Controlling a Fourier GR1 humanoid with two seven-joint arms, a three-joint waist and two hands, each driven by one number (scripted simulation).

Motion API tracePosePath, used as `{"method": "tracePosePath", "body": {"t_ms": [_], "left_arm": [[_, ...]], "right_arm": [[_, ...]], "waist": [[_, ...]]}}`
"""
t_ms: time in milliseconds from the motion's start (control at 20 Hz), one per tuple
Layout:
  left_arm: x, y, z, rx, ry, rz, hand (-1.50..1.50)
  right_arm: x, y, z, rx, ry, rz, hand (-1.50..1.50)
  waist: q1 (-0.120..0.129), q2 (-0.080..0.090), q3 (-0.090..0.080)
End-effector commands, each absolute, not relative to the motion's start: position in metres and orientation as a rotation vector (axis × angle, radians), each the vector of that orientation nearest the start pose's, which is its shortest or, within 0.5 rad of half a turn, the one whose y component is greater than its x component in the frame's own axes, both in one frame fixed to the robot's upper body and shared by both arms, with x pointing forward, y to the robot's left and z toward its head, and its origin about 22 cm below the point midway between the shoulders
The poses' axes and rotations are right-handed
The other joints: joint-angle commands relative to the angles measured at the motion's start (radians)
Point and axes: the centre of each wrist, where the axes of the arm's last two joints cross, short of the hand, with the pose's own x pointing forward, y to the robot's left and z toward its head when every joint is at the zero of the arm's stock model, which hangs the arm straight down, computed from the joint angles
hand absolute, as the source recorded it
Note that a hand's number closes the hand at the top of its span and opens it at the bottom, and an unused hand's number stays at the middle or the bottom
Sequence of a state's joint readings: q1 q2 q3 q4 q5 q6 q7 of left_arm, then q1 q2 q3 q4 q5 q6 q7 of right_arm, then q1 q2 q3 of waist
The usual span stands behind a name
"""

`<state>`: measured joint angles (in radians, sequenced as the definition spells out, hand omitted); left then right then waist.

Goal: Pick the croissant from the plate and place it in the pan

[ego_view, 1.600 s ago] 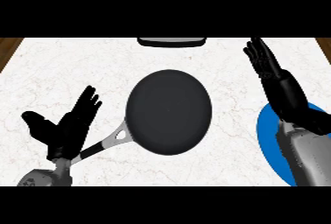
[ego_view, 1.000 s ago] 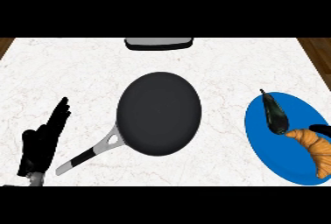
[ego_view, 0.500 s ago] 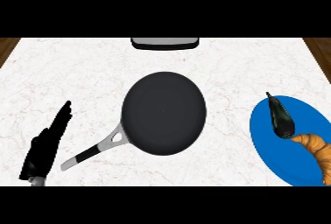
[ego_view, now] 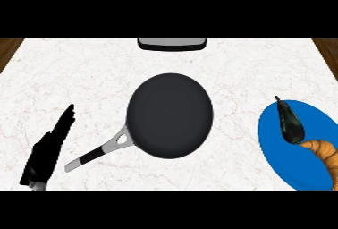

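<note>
A black pan (ego_view: 170,115) lies in the middle of the white counter, its handle (ego_view: 99,154) pointing to the lower left. At the right edge a blue plate (ego_view: 280,156) holds a golden croissant (ego_view: 323,150). An aubergine shows as a dark, narrow shape on the plate, its stem pointing away from me. Its near end meets the croissant's left tip, and nothing is curled round the croissant. My left hand (ego_view: 49,150) rests edge-on at the lower left, left of the pan's handle, with straight fingers and holding nothing.
A grey and black appliance (ego_view: 171,43) sits at the counter's far edge, behind the pan. Brown wood shows past the counter's far left corner (ego_view: 8,47) and far right corner (ego_view: 329,44).
My right hand has gone from a raised pose out of view, and the croissant now shows. My left hand has turned edge-on. Over the last half second little moved.
</note>
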<state>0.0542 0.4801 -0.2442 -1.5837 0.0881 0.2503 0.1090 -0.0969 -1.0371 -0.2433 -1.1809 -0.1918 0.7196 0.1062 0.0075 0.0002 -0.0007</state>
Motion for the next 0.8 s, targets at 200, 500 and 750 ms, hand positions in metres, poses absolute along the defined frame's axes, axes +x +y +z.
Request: {"method": "tracePosePath", "body": {"t_ms": [200,500,750], "left_arm": [[0.217,0.281,0.02,0.339,-1.391,-0.252,0.0],[0.223,0.28,0.004,0.346,-1.39,-0.256,0.0],[0.22,0.284,0.013,0.353,-1.38,-0.256,0.0]], "right_arm": [[0.273,-0.472,0.192,-0.324,-0.89,0.799,-1.5],[0.298,-0.449,0.189,-0.32,-0.787,0.904,-1.5],[0.295,-0.429,0.174,-0.316,-0.639,1.047,-1.5]], "waist": [[-0.002,-0.003,0.0],[0.0,0.0,0.0],[-0.003,-0.002,0.0]]}}
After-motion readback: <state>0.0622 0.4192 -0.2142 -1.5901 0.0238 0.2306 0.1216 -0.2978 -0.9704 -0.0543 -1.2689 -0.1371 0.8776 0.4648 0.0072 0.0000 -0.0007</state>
